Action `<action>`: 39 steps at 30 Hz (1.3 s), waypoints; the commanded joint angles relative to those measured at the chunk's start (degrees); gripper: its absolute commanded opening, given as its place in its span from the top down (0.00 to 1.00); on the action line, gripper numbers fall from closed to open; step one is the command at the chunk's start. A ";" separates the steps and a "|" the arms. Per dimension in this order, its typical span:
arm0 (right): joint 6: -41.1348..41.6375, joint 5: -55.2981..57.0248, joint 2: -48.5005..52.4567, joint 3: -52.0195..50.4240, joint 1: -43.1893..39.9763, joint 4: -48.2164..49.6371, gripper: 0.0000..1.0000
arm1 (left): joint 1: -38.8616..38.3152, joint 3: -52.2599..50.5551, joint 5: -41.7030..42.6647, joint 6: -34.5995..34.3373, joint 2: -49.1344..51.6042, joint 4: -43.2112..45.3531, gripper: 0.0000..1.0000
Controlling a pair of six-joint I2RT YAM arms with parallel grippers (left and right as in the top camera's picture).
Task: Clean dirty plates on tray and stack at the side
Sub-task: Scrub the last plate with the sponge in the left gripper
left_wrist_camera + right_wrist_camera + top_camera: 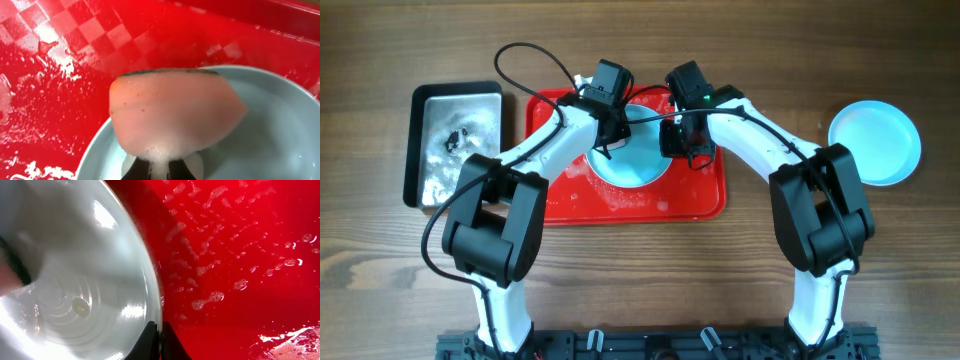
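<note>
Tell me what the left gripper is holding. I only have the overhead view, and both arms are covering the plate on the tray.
Observer: The left gripper is shut on a pink sponge with a dark scrubbing edge. The sponge is foamy and sits over the plate.
Operator: And the right one?
Observer: The right gripper is pinching that plate by its rim, with its fingertips closed on the edge.
Operator: Is the tray wet?
Observer: Yes. Suds and droplets speckle the red tray beside the plate.
</note>
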 commanded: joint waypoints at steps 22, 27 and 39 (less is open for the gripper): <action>-0.28 1.05 1.07 0.92 -0.13 -0.72 0.96 | 0.15 19.23 -5.88 8.57 0.98 -25.70 0.96; -0.72 1.03 1.07 0.92 -0.13 -0.87 0.96 | -0.61 14.08 3.80 11.17 2.75 -25.09 0.96; -0.66 1.03 1.07 0.92 -0.13 -0.74 0.96 | -0.42 1.55 -9.60 11.93 3.78 -16.72 0.96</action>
